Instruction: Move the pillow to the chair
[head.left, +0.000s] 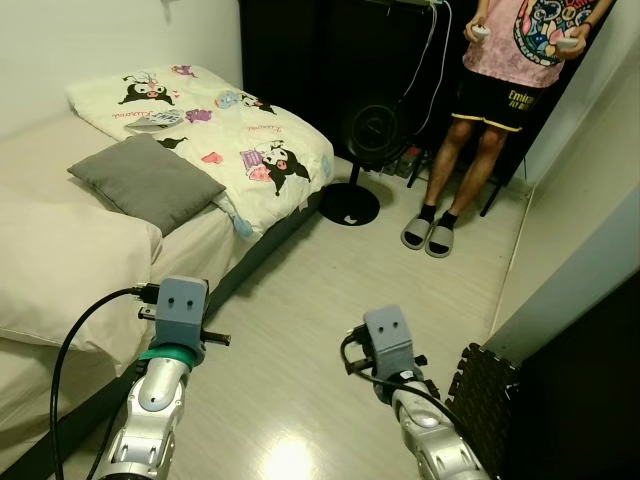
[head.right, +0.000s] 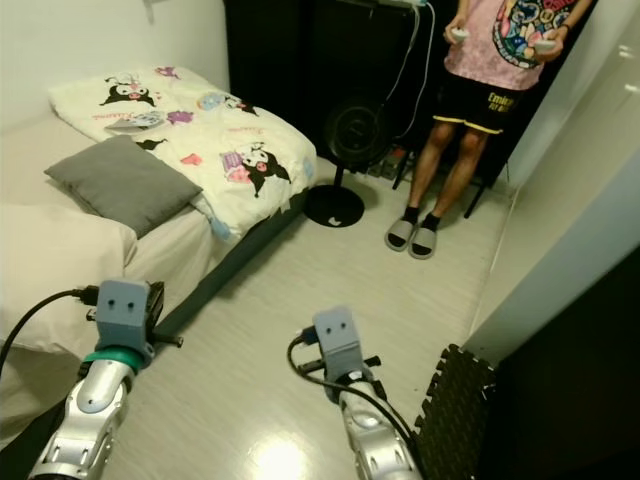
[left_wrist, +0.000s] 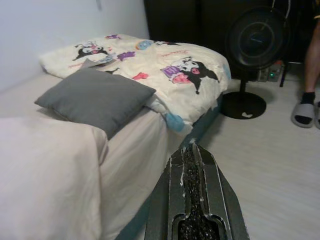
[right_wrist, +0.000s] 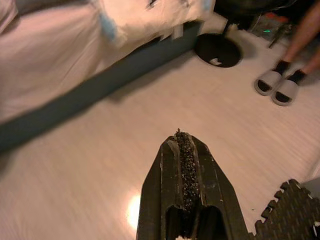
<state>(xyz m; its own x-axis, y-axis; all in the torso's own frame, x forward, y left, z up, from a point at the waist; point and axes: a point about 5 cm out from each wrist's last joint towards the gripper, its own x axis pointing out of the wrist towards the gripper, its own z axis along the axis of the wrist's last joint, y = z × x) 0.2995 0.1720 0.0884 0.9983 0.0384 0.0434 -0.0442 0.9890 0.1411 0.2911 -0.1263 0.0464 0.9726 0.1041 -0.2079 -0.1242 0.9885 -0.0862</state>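
Observation:
A grey pillow (head.left: 148, 180) lies flat on the bed (head.left: 60, 270) at my left, next to a cartoon-printed quilt (head.left: 225, 125). The pillow also appears in the left wrist view (left_wrist: 95, 97). My left gripper (left_wrist: 192, 155) is shut and empty, held low beside the bed's edge, short of the pillow. My right gripper (right_wrist: 181, 139) is shut too, hovering over the pale floor. Both wrists (head.left: 175, 320) (head.left: 388, 345) sit low in the eye views.
A person (head.left: 500, 90) in sandals stands ahead at the right, holding controllers. A black floor fan (head.left: 362, 150) stands near the bed's foot. A dark foam mat (head.left: 485, 390) and a white wall panel (head.left: 570, 270) bound the right side. Dark wardrobes (head.left: 330, 60) line the back.

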